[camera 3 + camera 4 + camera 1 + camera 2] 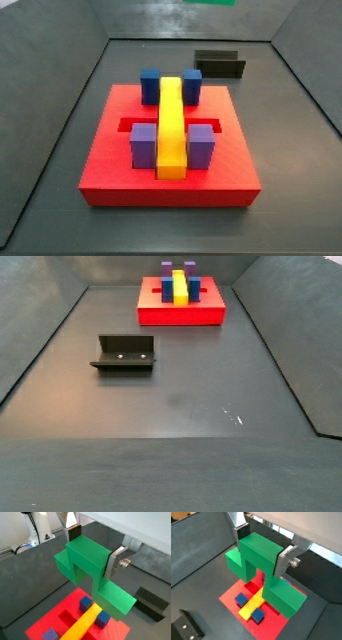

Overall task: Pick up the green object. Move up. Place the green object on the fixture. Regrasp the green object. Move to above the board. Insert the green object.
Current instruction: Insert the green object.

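Note:
My gripper (93,549) is shut on the green object (87,562), a stepped green block gripped by its raised middle between the two silver fingers (115,562). Both wrist views show it held in the air, with the red board (60,619) below it, also seen in a wrist view (231,597). The gripper (262,547) and block (261,554) hide part of the board. The dark fixture (124,354) stands empty on the floor, apart from the board (181,313). In a side view only a green sliver (207,2) shows at the upper edge.
The board (167,185) bears a long yellow bar (171,120), blue blocks (151,85) at one end and purple blocks (143,145) at the other. Recessed slots show beside the bar. Dark sloping walls enclose the grey floor. The fixture (219,63) sits beyond the board.

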